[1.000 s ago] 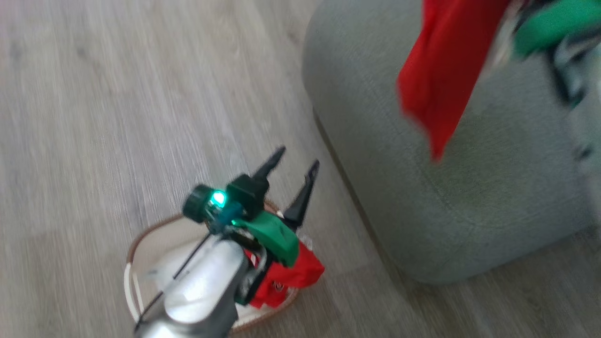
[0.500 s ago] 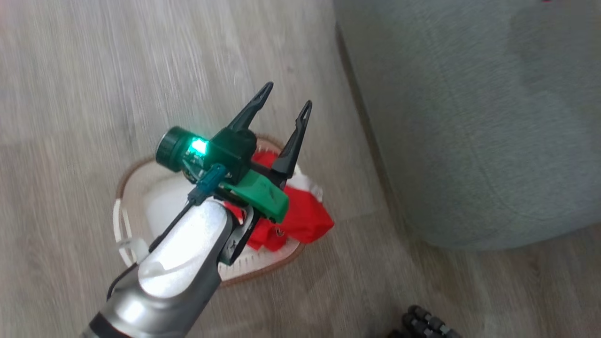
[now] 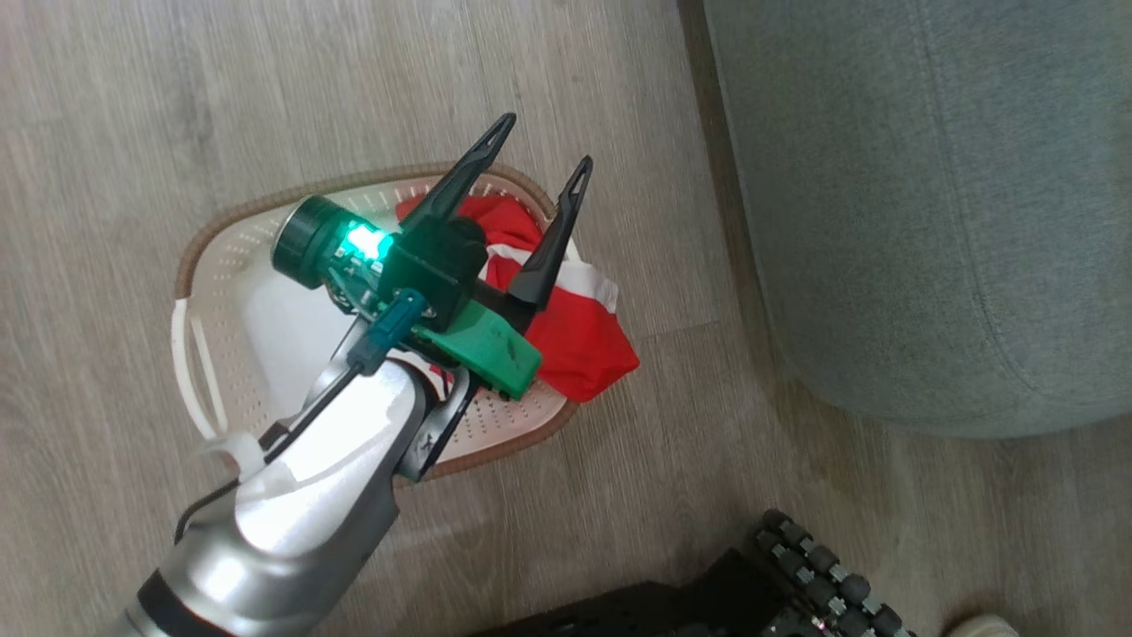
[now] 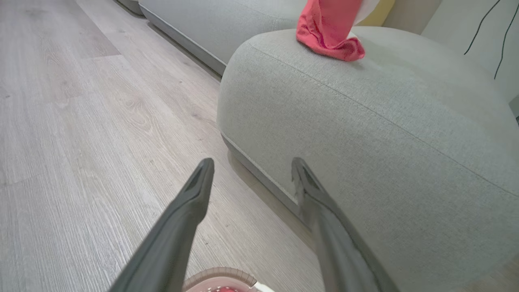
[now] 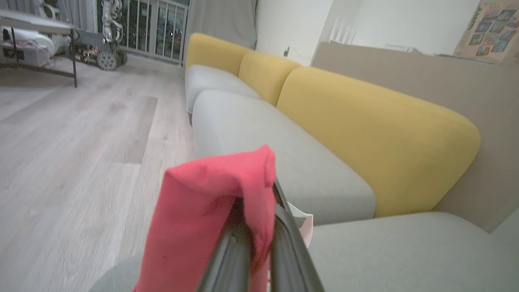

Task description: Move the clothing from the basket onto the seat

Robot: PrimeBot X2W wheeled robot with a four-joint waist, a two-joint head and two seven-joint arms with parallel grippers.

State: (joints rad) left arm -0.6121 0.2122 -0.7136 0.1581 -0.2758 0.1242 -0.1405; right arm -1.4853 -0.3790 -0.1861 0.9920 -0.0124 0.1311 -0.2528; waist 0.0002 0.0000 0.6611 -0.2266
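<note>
Head view: the left end effector (image 3: pixel 546 141) is hovering over the basket (image 3: pixel 239 257), its jaws standing wide apart and gripping nothing. One red garment (image 3: pixel 575 336) is lying below it, bunched against the basket's seat-side wall and spilling over the rim toward the seat (image 3: pixel 929 221); its long axis is running across the line of the jaws. Right wrist view: the right end effector (image 5: pixel 259 211) is pinching a second red garment (image 5: pixel 211 211), jaws pressed together on the fabric, above the seat. Judged from this layout, the left arm is sitting nearer the basket, and its jaws are needing to tip downward before descending
</note>
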